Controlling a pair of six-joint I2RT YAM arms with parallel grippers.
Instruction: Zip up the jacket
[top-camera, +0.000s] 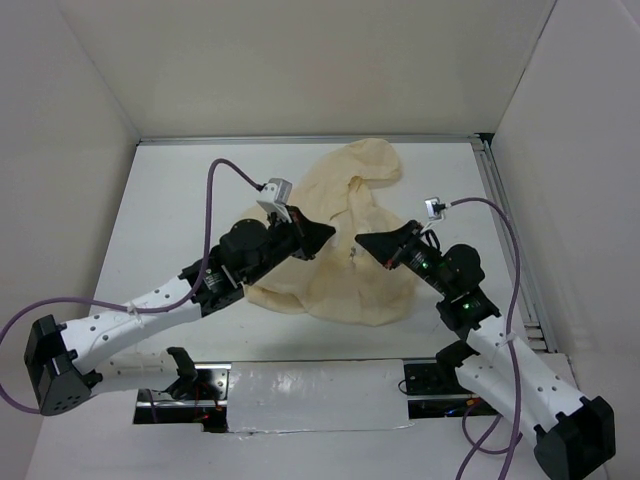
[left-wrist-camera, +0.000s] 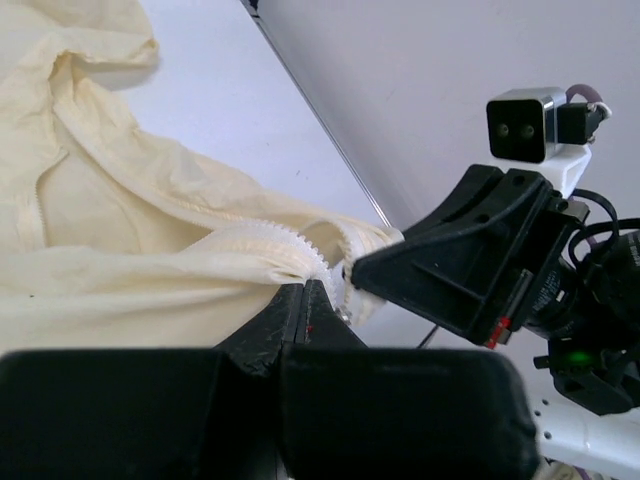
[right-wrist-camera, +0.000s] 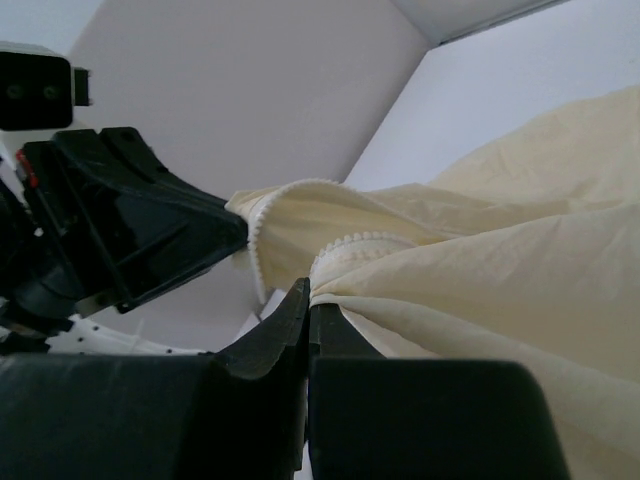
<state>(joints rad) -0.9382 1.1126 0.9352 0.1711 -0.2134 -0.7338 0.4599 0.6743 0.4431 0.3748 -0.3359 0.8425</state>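
The left pincer (left-wrist-camera: 305, 292) is pressed together on a fold of the jacket (top-camera: 350, 285), pinching the front edge right where a row of teeth (left-wrist-camera: 265, 235) runs up from its tips. The right pincer (right-wrist-camera: 308, 292) is likewise closed, nipping the opposite front edge, whose own teeth curl just above its tips. The two pincers face each other tip to tip, close but apart, each holding its side of the opening lifted high above the worktop.

Between the pincers the two rows of teeth lie separate; they meet just below the tips. The slider shows just below and between the tips in the left wrist view. My judgement is that the task is at its start. Both edges are gripped and brought near one another, but the zip is joined only at the bottom and has not been drawn up. Gripping the slider and running it up the whole front remain to be done.

Outward from the pincers, the rest of the jacket spreads in a crumpled heap on the worktop (top-camera: 200, 200), mostly beyond and below the tips. The hood (top-camera: 372, 165) lies farthest from them.

No container shows in any view.
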